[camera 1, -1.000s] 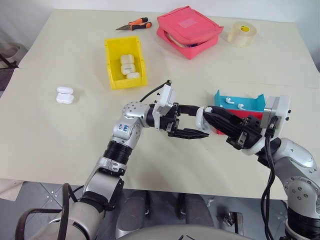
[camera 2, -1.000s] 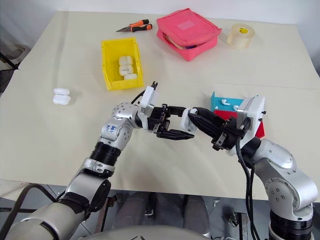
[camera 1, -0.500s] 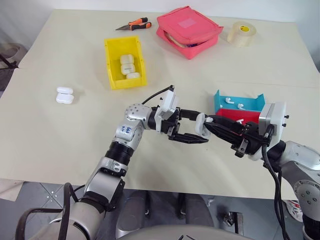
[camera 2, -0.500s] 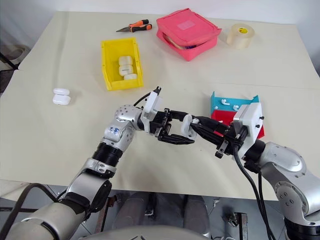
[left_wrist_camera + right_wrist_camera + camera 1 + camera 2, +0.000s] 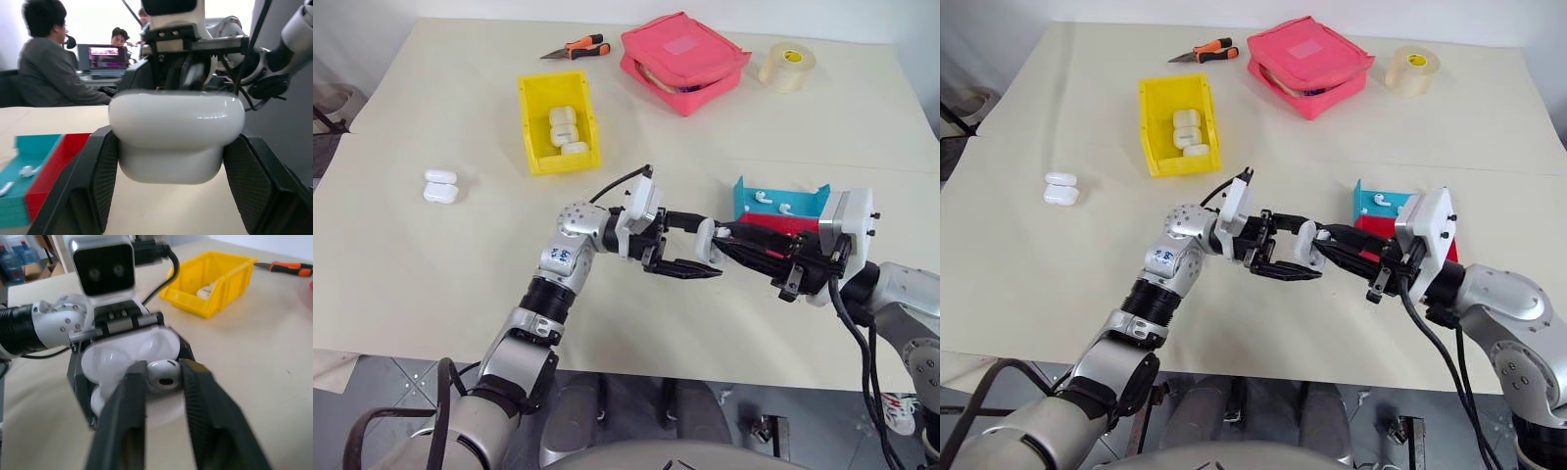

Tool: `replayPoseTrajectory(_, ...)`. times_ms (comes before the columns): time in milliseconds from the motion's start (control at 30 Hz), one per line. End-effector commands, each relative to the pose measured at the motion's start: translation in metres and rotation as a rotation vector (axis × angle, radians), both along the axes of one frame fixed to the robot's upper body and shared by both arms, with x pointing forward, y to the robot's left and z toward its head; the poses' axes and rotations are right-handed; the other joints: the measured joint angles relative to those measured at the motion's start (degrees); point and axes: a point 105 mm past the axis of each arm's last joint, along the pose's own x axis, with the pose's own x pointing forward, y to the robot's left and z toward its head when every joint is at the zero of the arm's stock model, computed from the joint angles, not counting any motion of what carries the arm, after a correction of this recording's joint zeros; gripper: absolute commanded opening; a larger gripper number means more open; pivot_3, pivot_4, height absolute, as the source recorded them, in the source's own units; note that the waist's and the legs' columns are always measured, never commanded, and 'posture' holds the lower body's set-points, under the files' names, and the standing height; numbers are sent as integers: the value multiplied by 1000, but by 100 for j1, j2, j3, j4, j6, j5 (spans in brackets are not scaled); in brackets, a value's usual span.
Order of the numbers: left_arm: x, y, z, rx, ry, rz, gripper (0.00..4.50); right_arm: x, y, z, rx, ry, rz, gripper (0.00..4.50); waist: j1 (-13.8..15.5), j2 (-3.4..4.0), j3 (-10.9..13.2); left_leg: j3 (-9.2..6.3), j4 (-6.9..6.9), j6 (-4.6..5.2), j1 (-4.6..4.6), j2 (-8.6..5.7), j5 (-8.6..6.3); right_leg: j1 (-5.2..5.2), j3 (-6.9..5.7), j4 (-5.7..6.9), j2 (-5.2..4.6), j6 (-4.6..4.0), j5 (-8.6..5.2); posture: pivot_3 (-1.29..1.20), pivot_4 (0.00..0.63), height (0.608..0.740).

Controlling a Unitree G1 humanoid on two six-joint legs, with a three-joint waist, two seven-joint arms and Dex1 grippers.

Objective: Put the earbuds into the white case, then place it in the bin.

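Above the middle of the desk (image 5: pixel 431 284), the left gripper (image 5: pixel 690 247) has its fingers closed tight on an open white case (image 5: pixel 176 134), gripping it by both sides and holding it up off the surface. The right gripper (image 5: pixel 164 396) meets it from the other side, its two black fingers (image 5: pixel 124 421) partly apart with a white earbud (image 5: pixel 163 374) between their tips, right at the mouth of the case; whether the fingers are pinching the earbud or just letting go of it cannot be told. Behind the right arm sits a low red-and-blue tray (image 5: pixel 749 191) with two more earbuds (image 5: pixel 763 197) lying in its blue part. The yellow bin (image 5: pixel 536 117) stands well apart, further back on the left, with three white cases inside. One more case lies open near the desk's left edge. At the back are orange-handled pliers (image 5: pixel 578 47), a pink zip pouch (image 5: pixel 683 59) and a roll of tape (image 5: pixel 787 66). People (image 5: pixel 49 68) sit at a laptop in the left wrist view.
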Motion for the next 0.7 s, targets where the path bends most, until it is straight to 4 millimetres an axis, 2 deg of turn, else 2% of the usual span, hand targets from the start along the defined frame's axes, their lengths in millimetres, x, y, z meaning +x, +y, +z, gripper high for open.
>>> replayPoseTrajectory(33,-1,-4,26,-74,-91,-13,2809,0,1,-5,-25,36,9,1820,3,0,0,0,0,0,0,0,0,0,0,0,0,0,0,0,150,740)
replayPoseTrajectory(233,6,-4,24,-67,-88,25,2809,-2,4,13,-32,-5,31,1820,0,0,0,0,0,0,0,0,0,0,-1,0,0,0,0,0,150,740)
replayPoseTrajectory(333,11,-3,23,-63,-82,55,2809,-4,-1,19,-53,-8,24,1820,8,0,0,-1,0,1,-1,-1,0,0,-1,0,-1,0,0,0,150,740)
replayPoseTrajectory(500,27,6,20,-41,-82,129,2809,0,-25,30,-111,-11,-47,1820,8,0,0,0,0,2,-1,-1,1,0,-1,0,-2,1,0,0,150,740)
replayPoseTrajectory(700,43,18,20,16,-93,197,2809,32,-77,37,-306,21,-224,1820,-7,0,0,6,0,4,-1,-1,1,-1,-1,-2,-2,1,1,0,150,740)
